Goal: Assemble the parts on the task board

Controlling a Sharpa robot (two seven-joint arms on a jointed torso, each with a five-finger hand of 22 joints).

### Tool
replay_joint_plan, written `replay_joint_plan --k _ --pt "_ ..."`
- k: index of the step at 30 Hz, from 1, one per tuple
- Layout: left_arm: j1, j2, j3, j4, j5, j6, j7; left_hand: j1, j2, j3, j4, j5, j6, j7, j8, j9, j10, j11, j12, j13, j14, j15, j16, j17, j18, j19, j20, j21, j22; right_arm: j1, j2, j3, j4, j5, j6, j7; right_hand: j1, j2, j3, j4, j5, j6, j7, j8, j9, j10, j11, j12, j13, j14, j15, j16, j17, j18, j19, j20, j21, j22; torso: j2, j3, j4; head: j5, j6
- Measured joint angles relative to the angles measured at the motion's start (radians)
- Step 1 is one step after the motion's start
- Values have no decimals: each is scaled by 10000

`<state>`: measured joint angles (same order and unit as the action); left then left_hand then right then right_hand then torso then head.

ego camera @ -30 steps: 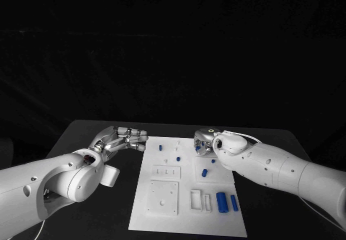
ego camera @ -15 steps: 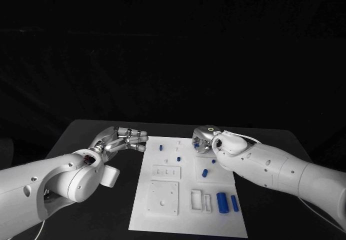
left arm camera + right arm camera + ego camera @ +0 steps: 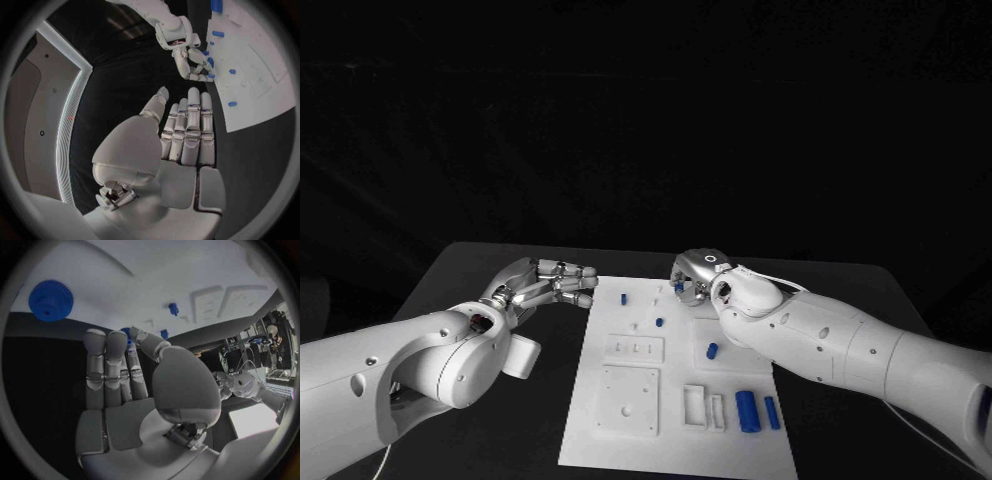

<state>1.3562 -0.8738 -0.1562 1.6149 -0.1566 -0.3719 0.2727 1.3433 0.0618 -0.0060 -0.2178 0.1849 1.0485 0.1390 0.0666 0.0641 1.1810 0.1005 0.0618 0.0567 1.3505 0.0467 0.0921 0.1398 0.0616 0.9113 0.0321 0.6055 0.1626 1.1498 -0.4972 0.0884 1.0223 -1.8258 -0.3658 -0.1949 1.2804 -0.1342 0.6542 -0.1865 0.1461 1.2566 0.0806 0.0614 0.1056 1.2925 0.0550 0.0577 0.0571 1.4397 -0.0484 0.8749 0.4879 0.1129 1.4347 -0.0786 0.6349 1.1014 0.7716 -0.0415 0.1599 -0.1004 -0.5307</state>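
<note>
White board (image 3: 678,400) flat mid-worktop (image 3: 473,270), blue parts scattered over it: a peg (image 3: 623,298) and another (image 3: 659,322) toward the far end, a piece (image 3: 711,350) at mid-board, two cylinders (image 3: 747,411) side by side near the right edge. Left hand (image 3: 548,283) just beside the board's far left corner, fingers straight and close together, holding nothing. Right hand (image 3: 689,275) over the board's far edge; fingers (image 3: 115,365) closed around a small blue part (image 3: 128,335), holding it. Blue gear (image 3: 50,300) lying nearby on the board.
</note>
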Motion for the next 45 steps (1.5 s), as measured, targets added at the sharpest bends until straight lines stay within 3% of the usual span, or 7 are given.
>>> replay_joint_plan --k 11,19,34,45 --pt "3 74 0 -31 1 10 -14 0 0 -23 -23 0 0 0 0 0 0 0 0 0 0 0 0 0 1 0 0 0 -7 9 628 6 -488 -131 -327 -245 10 10 0 1 -32 -1 0 -8 0 -1 -1 -3 0 1 1 -41 16 -50 109 35 -235 296 23 -12 35 11 -26" --pt "45 89 0 -10 1 19 -24 0 0 -23 -23 0 0 0 0 0 0 0 0 0 0 0 0 -1 1 0 0 0 -6 9 871 7 -764 -200 -540 -399 22 -1 -1 1 -24 -2 0 -11 -17 -2 -2 -39 1 37 -33 -41 26 -63 145 1 -405 393 55 -56 98 -12 -35" --pt "133 111 1 25 -1 21 -34 0 0 -23 -23 0 0 0 0 0 0 0 0 0 0 0 0 -1 0 -1 0 0 -5 5 1055 8 -984 -212 -683 -472 22 -1 -2 1 13 -3 1 -30 -31 0 0 -59 1 38 -31 -38 35 -70 233 20 -557 592 84 -101 167 57 -41" --pt "179 118 1 39 -1 22 -40 0 0 -92 -92 0 0 0 0 0 -36 36 0 0 0 0 0 -1 0 -1 -1 0 -50 -27 1083 8 -1060 -210 -668 -473 22 -1 -30 -26 11 -4 2 -34 -32 34 34 1 1 53 -17 -38 33 12 232 21 -625 635 113 -110 159 65 -43"
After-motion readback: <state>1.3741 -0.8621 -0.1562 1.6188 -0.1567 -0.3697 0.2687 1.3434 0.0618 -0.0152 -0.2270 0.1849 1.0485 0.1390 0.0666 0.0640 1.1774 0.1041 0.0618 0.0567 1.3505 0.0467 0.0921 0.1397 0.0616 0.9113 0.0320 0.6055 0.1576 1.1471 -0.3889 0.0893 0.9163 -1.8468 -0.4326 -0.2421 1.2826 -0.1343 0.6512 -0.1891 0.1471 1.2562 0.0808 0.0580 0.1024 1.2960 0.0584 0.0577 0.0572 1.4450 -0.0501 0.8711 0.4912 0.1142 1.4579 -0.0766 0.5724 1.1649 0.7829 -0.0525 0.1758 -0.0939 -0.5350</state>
